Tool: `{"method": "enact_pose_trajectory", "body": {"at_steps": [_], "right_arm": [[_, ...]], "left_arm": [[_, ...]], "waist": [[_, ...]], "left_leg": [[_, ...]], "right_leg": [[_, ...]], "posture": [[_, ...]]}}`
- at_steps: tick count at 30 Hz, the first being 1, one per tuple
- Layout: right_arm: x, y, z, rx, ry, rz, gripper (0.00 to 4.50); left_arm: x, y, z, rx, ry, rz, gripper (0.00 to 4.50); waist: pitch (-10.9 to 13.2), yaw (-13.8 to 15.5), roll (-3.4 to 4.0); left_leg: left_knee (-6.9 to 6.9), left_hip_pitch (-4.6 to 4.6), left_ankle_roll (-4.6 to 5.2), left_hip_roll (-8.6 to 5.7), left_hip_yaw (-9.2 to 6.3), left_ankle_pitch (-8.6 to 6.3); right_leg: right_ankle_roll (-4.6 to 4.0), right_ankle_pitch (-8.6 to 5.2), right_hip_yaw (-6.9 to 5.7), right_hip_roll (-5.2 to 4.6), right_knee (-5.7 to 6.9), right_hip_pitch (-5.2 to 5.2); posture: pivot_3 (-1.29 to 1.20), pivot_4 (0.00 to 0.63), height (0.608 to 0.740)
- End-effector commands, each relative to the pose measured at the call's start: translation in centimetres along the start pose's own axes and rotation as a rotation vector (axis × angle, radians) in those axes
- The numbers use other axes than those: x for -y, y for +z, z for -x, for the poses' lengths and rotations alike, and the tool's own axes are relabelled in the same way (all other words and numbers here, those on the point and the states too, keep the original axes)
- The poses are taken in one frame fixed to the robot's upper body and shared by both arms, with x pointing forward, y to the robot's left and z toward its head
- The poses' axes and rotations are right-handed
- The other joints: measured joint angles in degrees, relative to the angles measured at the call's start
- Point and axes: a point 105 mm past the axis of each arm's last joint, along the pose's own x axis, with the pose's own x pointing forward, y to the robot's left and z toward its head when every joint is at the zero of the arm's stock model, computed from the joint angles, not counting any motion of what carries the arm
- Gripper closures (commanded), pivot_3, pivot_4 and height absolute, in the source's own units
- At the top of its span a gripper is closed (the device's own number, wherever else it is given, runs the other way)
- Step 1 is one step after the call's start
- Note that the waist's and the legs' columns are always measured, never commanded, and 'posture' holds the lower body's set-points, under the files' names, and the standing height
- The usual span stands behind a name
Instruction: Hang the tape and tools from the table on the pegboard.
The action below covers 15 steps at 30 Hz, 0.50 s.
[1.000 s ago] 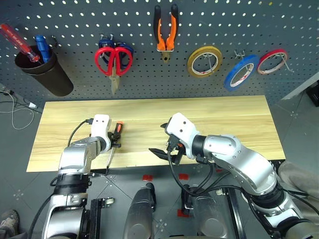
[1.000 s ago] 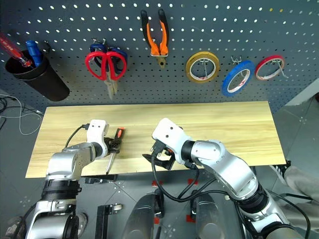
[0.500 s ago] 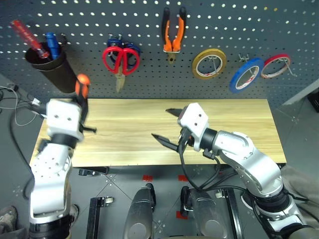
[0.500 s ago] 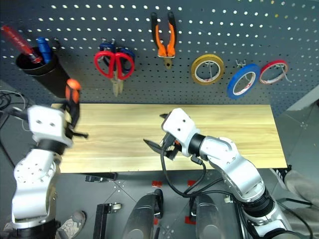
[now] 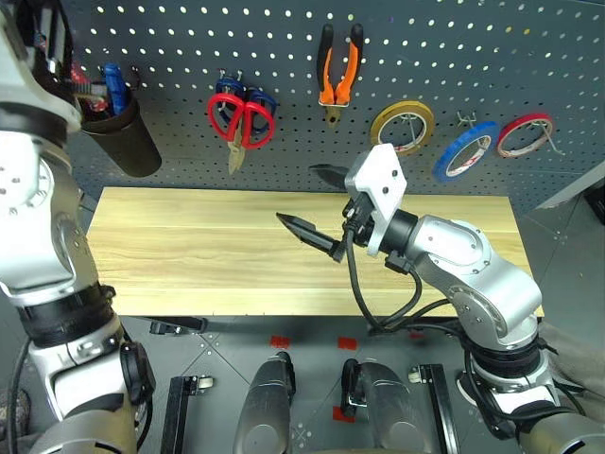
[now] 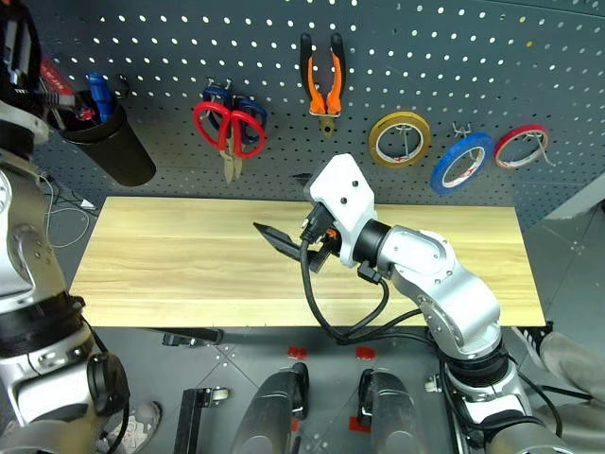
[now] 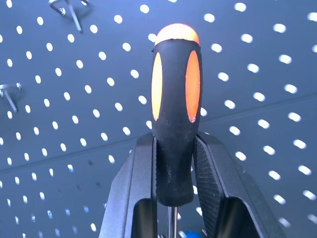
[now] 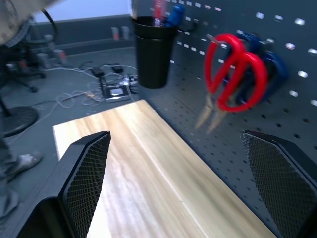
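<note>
Screwdriver [image 7: 174, 124] clamped in left hand [image 7: 174, 163], handle up (shaft down toward cup); right hand [image 5: 317, 203] wide.

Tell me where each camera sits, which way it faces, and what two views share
Head views: on the head, facing forward and down at the table and pegboard; both arms show.
Left wrist view: faces the pegboard; left gripper clamps the screwdriver.
Right wrist view: open right gripper frames table and red scissors.
Shared: head and right wrist views both show the scissors.
</note>
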Motion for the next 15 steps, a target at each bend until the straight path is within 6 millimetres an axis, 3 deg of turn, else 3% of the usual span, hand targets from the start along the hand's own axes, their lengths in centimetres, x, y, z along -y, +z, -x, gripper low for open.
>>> {"method": "enact_pose_trajectory", "body": {"at_steps": [1, 9, 13, 15], "right_arm": [[0.2, 1.3, 0.1, 0.049, -0.021, 0.033, 0.0], [-0.2, 2.3, -0.5, 0.101, -0.005, 0.043, 0.0], [-0.4, 2.8, -0.6, 0.133, 0.0, 0.039, 0.0], [-0.4, 2.9, -0.6, 0.143, -0.002, 0.037, 0.0]], "left_arm": [[-1.7, 1.3, -0.6, 0.076, 0.044, -0.007, 3.8], [-0.2, -2.5, -1.0, 0.038, 0.029, 0.016, 3.8], [0.8, -4.8, -0.4, -0.005, 0.027, 0.089, 2.55], [1.4, -4.6, -0.3, 0.012, 0.023, 0.122, 1.94]], "waist": [[0.0, 0.0, -0.01], [-0.5, 0.0, -0.45], [-0.7, -0.1, -0.6], [-0.7, -0.1, -0.66]], "left_leg": [[0.02, 0.0, 0.0, 0.0, 0.0, 0.0], [0.07, 0.0, 0.01, 0.0, 0.0, 0.05], [0.09, -0.01, 0.02, -0.01, 0.0, 0.05], [0.1, -0.01, 0.02, -0.01, 0.0, 0.05]], "right_leg": [[0.0, 0.0, 0.0, 0.0, 0.0, 0.0], [-0.01, 0.01, 0.01, 0.0, 0.07, 0.0], [-0.01, 0.01, 0.0, -0.01, 0.06, 0.0], [-0.02, 0.01, 0.01, -0.01, 0.08, 0.01]], "posture": [[-0.01, 0.238, 0.74], [-0.01, 0.232, 0.74], [-0.02, 0.23, 0.74], [-0.03, 0.23, 0.74]]}}
